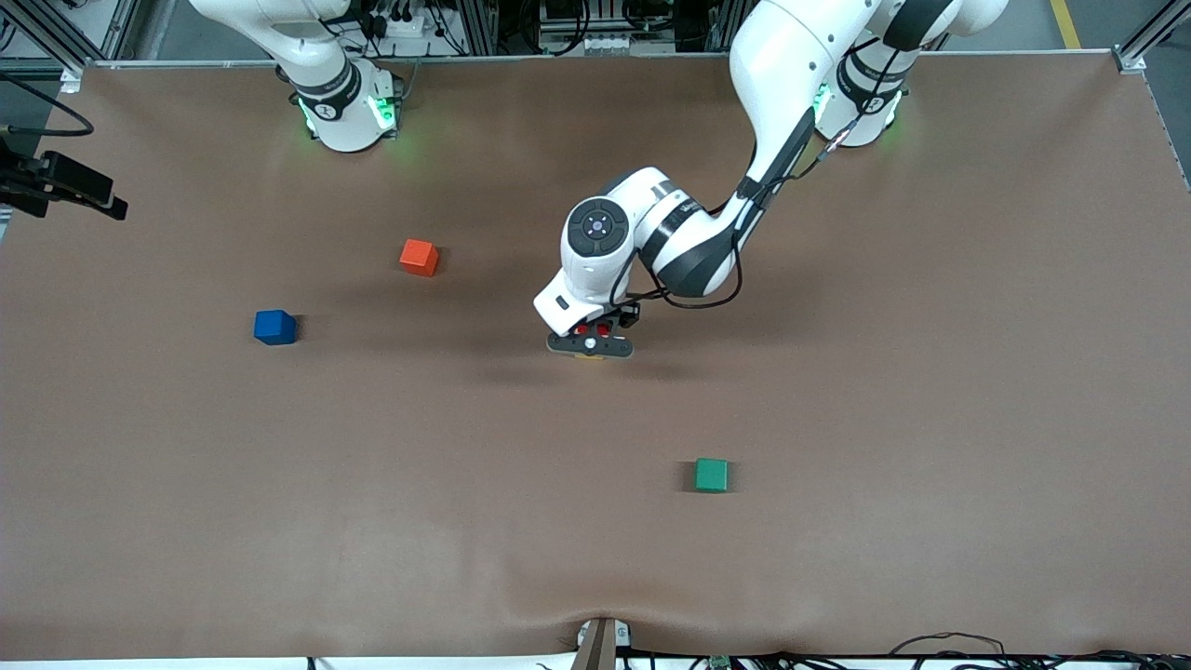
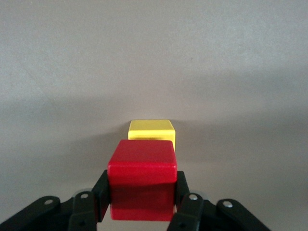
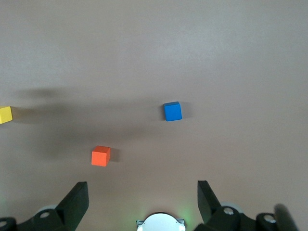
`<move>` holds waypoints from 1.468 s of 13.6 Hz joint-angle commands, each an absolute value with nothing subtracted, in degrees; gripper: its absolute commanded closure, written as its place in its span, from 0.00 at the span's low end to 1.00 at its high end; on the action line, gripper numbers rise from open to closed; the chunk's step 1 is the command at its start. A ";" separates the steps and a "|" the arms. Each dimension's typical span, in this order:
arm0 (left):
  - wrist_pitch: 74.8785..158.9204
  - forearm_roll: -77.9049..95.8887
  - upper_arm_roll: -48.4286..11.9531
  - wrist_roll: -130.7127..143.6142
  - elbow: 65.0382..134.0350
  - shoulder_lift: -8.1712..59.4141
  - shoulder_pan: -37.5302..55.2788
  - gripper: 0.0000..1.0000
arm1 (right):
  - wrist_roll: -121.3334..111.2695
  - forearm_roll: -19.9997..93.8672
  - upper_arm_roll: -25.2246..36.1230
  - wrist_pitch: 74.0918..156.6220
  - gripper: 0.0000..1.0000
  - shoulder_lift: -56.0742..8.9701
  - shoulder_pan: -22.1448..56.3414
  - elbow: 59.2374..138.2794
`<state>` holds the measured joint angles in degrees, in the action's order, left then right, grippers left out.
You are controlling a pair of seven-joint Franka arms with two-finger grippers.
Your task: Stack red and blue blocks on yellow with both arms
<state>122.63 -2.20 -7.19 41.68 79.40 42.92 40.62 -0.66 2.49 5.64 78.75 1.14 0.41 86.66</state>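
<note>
Left end effector holds the red block between its two dark fingers, which press on two opposite side faces, low on the cube. It hangs over the middle of the bench, and the yellow block is the landmark I use for all places. In the left wrist view the red block is just beside the yellow block and higher than it, not yet on it; I cannot tell if the two touch. In the front view the yellow block is almost hidden under this end effector.

Right end effector is wide open and holds nothing. It waits high over the right arm's end of the bench. The blue block lies well apart from the yellow block, toward the right arm's end. An orange-red cube lies between them, farther from the front camera than the yellow block. A green cube lies nearer to the front camera than the yellow block.

To my judgement the blocks are light, stiff and matte, so they should not slip easily. A flat grip on two parallel sides looks best, and the top face stays free. A small offset could make the red block tip when it is released.
</note>
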 commanded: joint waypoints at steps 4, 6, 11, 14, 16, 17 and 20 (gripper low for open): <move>121.82 -2.55 -4.13 42.45 76.29 45.09 43.77 1.00 | -1.23 3.25 5.19 78.13 0.00 0.79 -0.70 86.13; 121.82 -2.55 -4.13 42.45 76.29 45.18 44.03 1.00 | -1.23 3.25 5.19 78.13 0.00 0.44 -0.70 86.04; 121.90 -2.55 -4.13 42.36 76.29 45.61 44.12 1.00 | -1.14 3.25 5.19 78.13 0.00 -0.44 -0.79 85.87; 122.17 -2.55 -4.13 42.36 76.29 45.70 44.12 1.00 | -1.23 3.08 5.19 78.22 0.00 -0.97 -0.88 85.69; 122.34 -2.55 -4.04 42.36 76.20 46.23 44.21 1.00 | -1.40 2.64 5.27 78.57 0.00 -1.75 -1.49 85.69; 122.69 -2.55 -4.04 42.45 76.29 46.23 44.12 1.00 | -1.41 2.55 5.27 78.84 0.00 -2.80 -2.45 85.61; 122.87 -2.55 -4.13 42.54 76.20 46.41 44.12 0.95 | -1.41 2.90 5.19 79.27 0.00 -6.05 -5.44 84.99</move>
